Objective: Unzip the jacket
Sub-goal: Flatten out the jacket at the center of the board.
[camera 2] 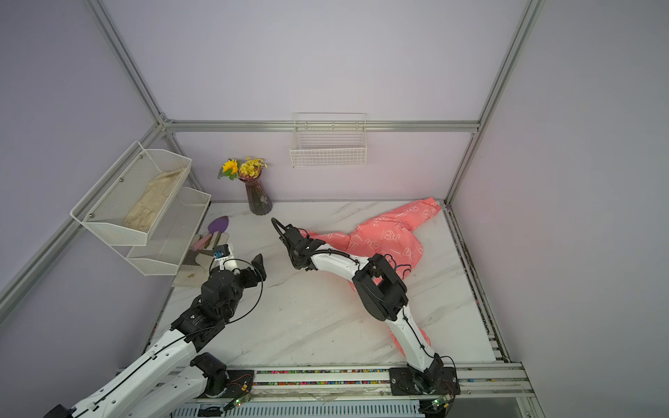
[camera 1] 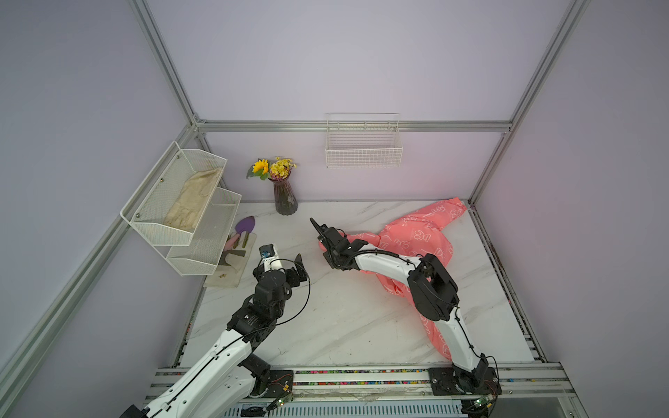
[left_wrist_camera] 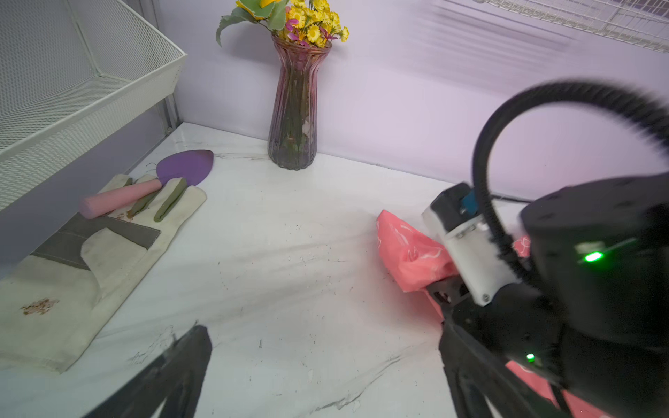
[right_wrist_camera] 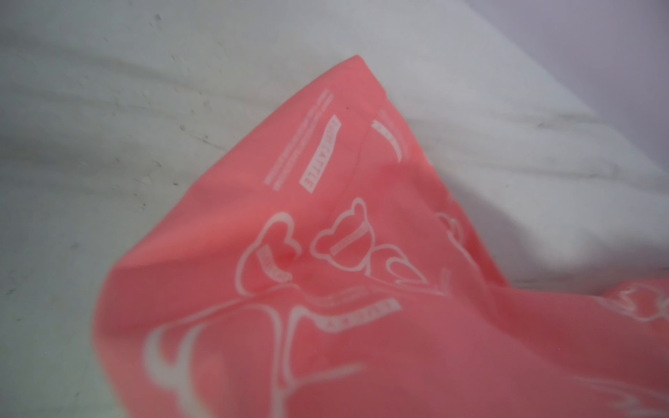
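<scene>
Right wrist, jacket (right_wrist_camera: 325,289) blurred; zipper hidden

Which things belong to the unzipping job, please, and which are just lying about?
Job: coral-pink thin jacket with white bear print.
Lying about: purple glass vase of yellow flowers; purple trowel with pink handle; beige fabric glove; white wire wall basket; white mesh shelf holding beige cloth.
</scene>
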### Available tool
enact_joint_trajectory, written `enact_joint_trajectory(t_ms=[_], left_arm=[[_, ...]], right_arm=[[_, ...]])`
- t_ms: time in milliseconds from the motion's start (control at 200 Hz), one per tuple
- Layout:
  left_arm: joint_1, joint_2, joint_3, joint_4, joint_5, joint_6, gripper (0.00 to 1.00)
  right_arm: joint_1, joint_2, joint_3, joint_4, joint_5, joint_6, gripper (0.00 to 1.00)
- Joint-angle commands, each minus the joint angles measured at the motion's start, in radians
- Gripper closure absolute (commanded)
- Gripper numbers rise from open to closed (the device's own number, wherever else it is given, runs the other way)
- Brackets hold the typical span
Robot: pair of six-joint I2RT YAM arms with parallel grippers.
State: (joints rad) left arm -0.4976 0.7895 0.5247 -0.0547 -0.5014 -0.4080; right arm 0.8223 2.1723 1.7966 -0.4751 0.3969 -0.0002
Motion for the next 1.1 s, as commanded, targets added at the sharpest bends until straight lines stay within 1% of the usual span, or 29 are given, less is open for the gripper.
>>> enact_joint_trajectory(t_ms=[0,35,55,95,135,225,275,320,400,455,515,605,660,710,745,780,815,915,1045,1095], left_arm=[[0.006,0.074,-0.024,0.158,0.162,0.109,0.0],[0.005,0.116,-0.007,0.186,0.228,0.142,0.0],[0.006,0.143,0.011,0.192,0.262,0.158,0.0],[0.005,0.197,0.06,0.189,0.331,0.188,0.0],[0.005,0.254,0.118,0.175,0.411,0.265,0.0],[0.005,0.377,0.275,0.073,0.584,0.423,0.0],[0.009,0.433,0.351,0.003,0.672,0.506,0.0],[0.015,0.472,0.395,-0.018,0.739,0.581,0.0],[0.045,0.518,0.445,-0.06,0.92,0.698,0.0],[0.082,0.536,0.458,-0.058,1.044,0.726,0.0],[0.134,0.547,0.463,-0.037,1.199,0.713,0.0],[0.221,0.554,0.47,0.012,1.382,0.689,0.0],[0.246,0.559,0.488,-0.002,1.438,0.725,0.0],[0.248,0.573,0.533,-0.086,1.461,0.826,0.01],[0.248,0.596,0.575,-0.162,1.473,0.892,0.02],[0.248,0.614,0.617,-0.215,1.489,0.933,0.02],[0.248,0.675,0.656,-0.258,1.511,0.958,0.02],[0.236,0.774,0.734,-0.267,1.606,1.002,0.03],[0.156,0.92,0.849,-0.26,1.609,1.059,0.0],[0.129,0.975,0.89,-0.241,1.642,1.08,0.0]], right_arm=[[-0.017,-0.288,0.024,0.031,-0.064,-0.19,1.0],[-0.029,-0.358,0.006,0.034,-0.085,-0.221,1.0],[-0.038,-0.399,-0.006,0.031,-0.118,-0.235,1.0],[-0.069,-0.485,-0.043,0.031,-0.221,-0.258,1.0],[-0.111,-0.576,-0.09,0.047,-0.336,-0.261,1.0],[-0.247,-0.759,-0.212,0.115,-0.565,-0.193,1.0],[-0.311,-0.837,-0.254,0.117,-0.675,-0.176,1.0],[-0.348,-0.891,-0.287,0.111,-0.751,-0.175,1.0],[-0.403,-0.968,-0.332,0.104,-0.898,-0.176,1.0],[-0.434,-1.014,-0.353,0.101,-1.014,-0.174,1.0],[-0.459,-1.062,-0.378,0.104,-1.153,-0.178,1.0],[-0.469,-1.103,-0.401,0.101,-1.294,-0.153,1.0],[-0.471,-1.118,-0.427,0.104,-1.366,-0.13,1.0],[-0.472,-1.135,-0.455,0.109,-1.422,-0.106,1.0],[-0.472,-1.146,-0.477,0.116,-1.441,-0.088,1.0],[-0.473,-1.16,-0.495,0.12,-1.451,-0.075,1.0],[-0.473,-1.171,-0.511,0.128,-1.457,-0.063,1.0],[-0.473,-1.196,-0.537,0.158,-1.488,-0.015,1.0],[-0.473,-1.217,-0.524,0.231,-1.506,0.051,1.0],[-0.473,-1.214,-0.508,0.261,-1.525,0.073,1.0]])
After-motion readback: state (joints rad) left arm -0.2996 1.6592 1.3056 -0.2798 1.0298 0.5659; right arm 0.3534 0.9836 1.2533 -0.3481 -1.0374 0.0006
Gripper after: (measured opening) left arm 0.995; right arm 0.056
